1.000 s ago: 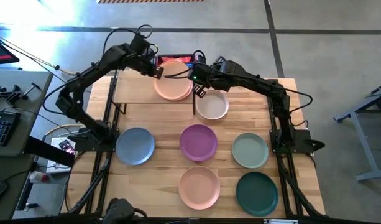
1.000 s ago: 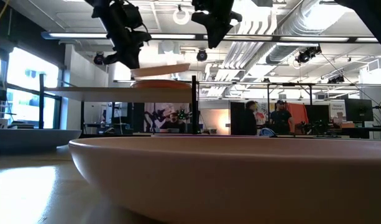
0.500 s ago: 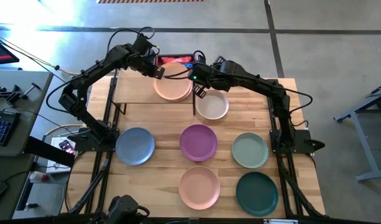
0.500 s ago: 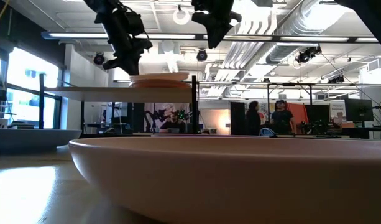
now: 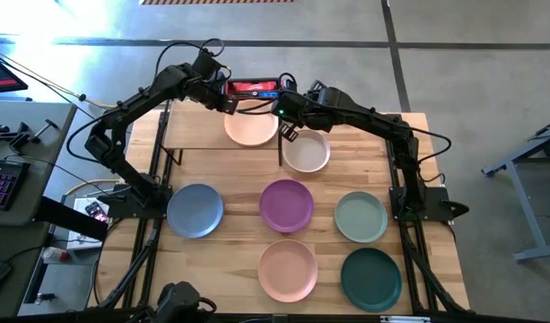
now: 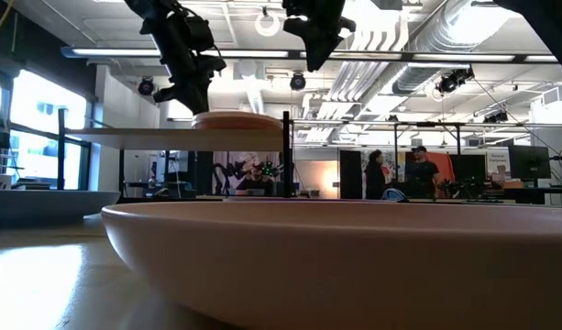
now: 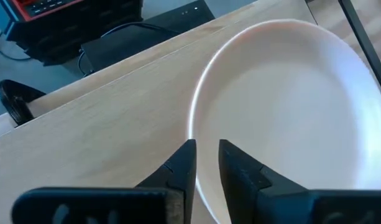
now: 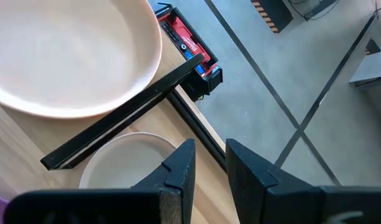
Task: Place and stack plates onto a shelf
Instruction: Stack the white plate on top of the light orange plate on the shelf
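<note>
A pale pink plate [image 5: 252,126] lies on the shelf [image 5: 198,133], at its right half. In the low view it sits on top of another plate [image 6: 236,120]. My left gripper [image 7: 207,165] is at this plate's left far rim, opening around it. My right gripper [image 8: 209,162] hangs narrowly open and holding nothing, just past the shelf's right end, above the far rim of a cream plate [image 5: 307,152] that lies on the table. Purple [image 5: 286,205], blue [image 5: 195,210], sage [image 5: 361,216], pink [image 5: 288,269] and dark teal [image 5: 371,278] plates lie flat on the table. My left gripper is letting go of the pink plate's rim at its left far side [image 7: 192,130], with one finger over the plate's inside and the other outside it above the shelf board. The fingers come slanting down from the table's far left. The plate lies flat on the plate below it.
The shelf's left half [image 7: 109,130] is bare wood. A black shelf leg [image 5: 280,152] stands between the shelf plate and the cream plate. A red device [image 5: 253,88] sits behind the shelf. The near pink plate [image 6: 336,257] fills the low view's foreground, and people stand far behind.
My left gripper has lowered the pink plate. A second ago it hung tilted above the plate on the shelf, its right side higher. Now it lies flat on that plate, and the red device behind the shelf has come into sight. My right arm has kept still.
</note>
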Motion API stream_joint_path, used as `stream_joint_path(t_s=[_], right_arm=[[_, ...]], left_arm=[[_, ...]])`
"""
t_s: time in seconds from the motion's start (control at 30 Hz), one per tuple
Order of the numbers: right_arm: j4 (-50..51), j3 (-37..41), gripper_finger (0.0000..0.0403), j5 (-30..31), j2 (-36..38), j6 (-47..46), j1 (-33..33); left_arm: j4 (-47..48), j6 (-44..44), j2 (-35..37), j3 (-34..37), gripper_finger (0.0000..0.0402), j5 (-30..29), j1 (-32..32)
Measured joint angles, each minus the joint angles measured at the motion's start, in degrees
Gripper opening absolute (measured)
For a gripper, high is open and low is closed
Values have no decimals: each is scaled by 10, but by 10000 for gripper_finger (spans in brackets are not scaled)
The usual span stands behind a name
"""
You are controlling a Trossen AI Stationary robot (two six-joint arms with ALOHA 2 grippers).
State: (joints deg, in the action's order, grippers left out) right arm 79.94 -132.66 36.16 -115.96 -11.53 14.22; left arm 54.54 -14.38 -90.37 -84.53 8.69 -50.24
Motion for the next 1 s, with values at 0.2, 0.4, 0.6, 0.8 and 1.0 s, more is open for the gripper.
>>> stream_joint_path(t_s=[0.2,0.4,0.6,0.8,1.0], right_arm=[[20,0,74,-3,0,16,4],[48,1,74,-122,0,71,29],[59,57,74,-262,1,143,58],[56,165,74,-346,0,178,72],[44,249,74,-395,0,207,72]], left_arm=[[13,13,0,0,67,38,0],[13,45,2,0,62,138,0],[20,57,27,0,64,202,5],[29,76,70,0,65,199,18],[34,81,103,0,65,191,20]])
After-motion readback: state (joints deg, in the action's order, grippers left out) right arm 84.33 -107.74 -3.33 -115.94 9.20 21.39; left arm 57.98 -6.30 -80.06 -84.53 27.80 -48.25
